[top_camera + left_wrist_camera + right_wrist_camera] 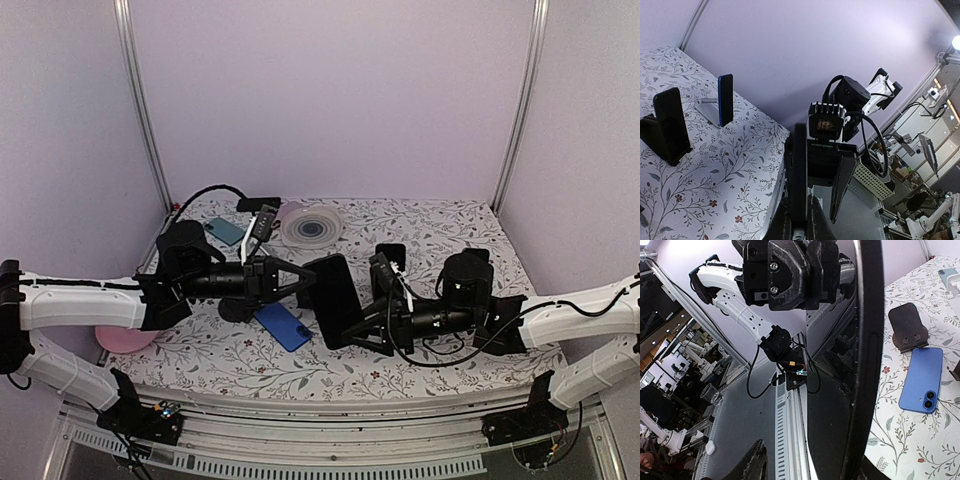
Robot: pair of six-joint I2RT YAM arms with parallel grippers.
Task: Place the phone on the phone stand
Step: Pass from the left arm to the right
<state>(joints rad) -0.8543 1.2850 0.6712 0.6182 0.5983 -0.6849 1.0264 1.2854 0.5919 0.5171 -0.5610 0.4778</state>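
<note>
**Phone (pixel 333 297) aloft between the arms**
Left gripper (pixel 308 280) pinches its edge; right gripper (pixel 370 322) straddles it half-open, not gripping. I judge it stiff, slick, fragile: take the long edges.

Twin limbs on show: my left arm (pixel 75 300) and right arm (pixel 585 305) are wearing white shells that are giving way to black motor housings at the wrists. A black cable (pixel 210 188) is arching off the left wrist, while another (pixel 440 364) is looping under the right. My left pincer (pixel 303 280) and right pincer (pixel 358 328) are showing matte black, wedge-shaped bodies, with silver screw heads (pixel 773 290) glinting on the left one's block.
</note>
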